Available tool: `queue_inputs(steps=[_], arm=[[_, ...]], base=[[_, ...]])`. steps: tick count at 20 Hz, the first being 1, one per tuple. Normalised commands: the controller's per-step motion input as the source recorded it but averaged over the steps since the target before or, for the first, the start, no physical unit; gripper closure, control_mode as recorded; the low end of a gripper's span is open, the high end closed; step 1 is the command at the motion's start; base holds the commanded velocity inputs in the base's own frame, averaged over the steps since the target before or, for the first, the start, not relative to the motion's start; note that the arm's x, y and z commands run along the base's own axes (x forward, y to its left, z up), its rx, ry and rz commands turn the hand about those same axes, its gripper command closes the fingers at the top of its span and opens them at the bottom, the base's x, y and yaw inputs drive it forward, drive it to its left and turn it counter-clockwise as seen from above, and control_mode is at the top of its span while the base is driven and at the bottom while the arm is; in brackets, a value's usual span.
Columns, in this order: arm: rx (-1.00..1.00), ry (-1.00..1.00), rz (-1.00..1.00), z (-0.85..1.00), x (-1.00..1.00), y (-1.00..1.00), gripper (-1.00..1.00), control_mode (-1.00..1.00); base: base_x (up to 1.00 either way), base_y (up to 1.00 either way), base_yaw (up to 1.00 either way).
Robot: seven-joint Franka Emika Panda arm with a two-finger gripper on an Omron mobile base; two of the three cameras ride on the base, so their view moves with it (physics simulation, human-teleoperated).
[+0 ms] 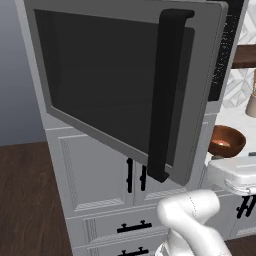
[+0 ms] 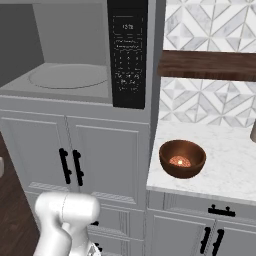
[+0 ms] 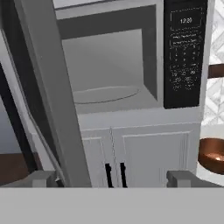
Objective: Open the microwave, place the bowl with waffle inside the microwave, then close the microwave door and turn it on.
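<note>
The microwave door (image 1: pixel 125 85) stands swung open, so we go for the bowl (image 2: pixel 182 158) — it sits on the counter (image 2: pixel 225 170), right of the microwave (image 2: pixel 70 75), waffle (image 2: pixel 180 161) inside. Our end effector (image 3: pixel 111 178) is spread wide and empty; we should come down over the rim and grip it level.

Copper-brown bowl (image 2: pixel 182 158); orange waffle (image 2: pixel 180 161); grey microwave (image 2: pixel 70 80); black panel (image 2: pixel 127 52).

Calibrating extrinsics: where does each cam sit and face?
Left base view: behind-left of the arm, facing the open grey dark-windowed microwave door; white arm lower right.
Right base view: behind-right, facing the pale microwave cavity and glossy copper-brown bowl; arm lower left.
Hand view: on the hand, facing the cavity; open gripper at bottom.
All share the bowl.
</note>
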Motion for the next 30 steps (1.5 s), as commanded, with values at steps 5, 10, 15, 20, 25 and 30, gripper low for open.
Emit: queue_inputs(steps=[5,10,15,20,25,30], arm=[[0.04,-0.03,0.96,-0.09,0.44,-0.01,-1.0,-1.0],[0.16,-0.17,0.79,0.0,0.89,-0.24,-1.0,-1.0],[0.21,-0.28,0.56,-0.02,0.69,-0.23,-1.0,-1.0],[0.07,-0.17,0.12,-0.05,0.29,0.2,-1.0,-1.0],[-0.01,0.01,0.0,0.0,0.12,0.72,-1.0,-1.0],[-0.03,0.05,0.1,0.0,0.02,0.85,-1.0,-1.0]], base=[[0.0,0.0,0.0],[0.0,0.0,0.0],[0.0,0.0,0.0],[0.0,0.0,0.0],[0.0,0.0,0.0],[0.0,0.0,0.0]])
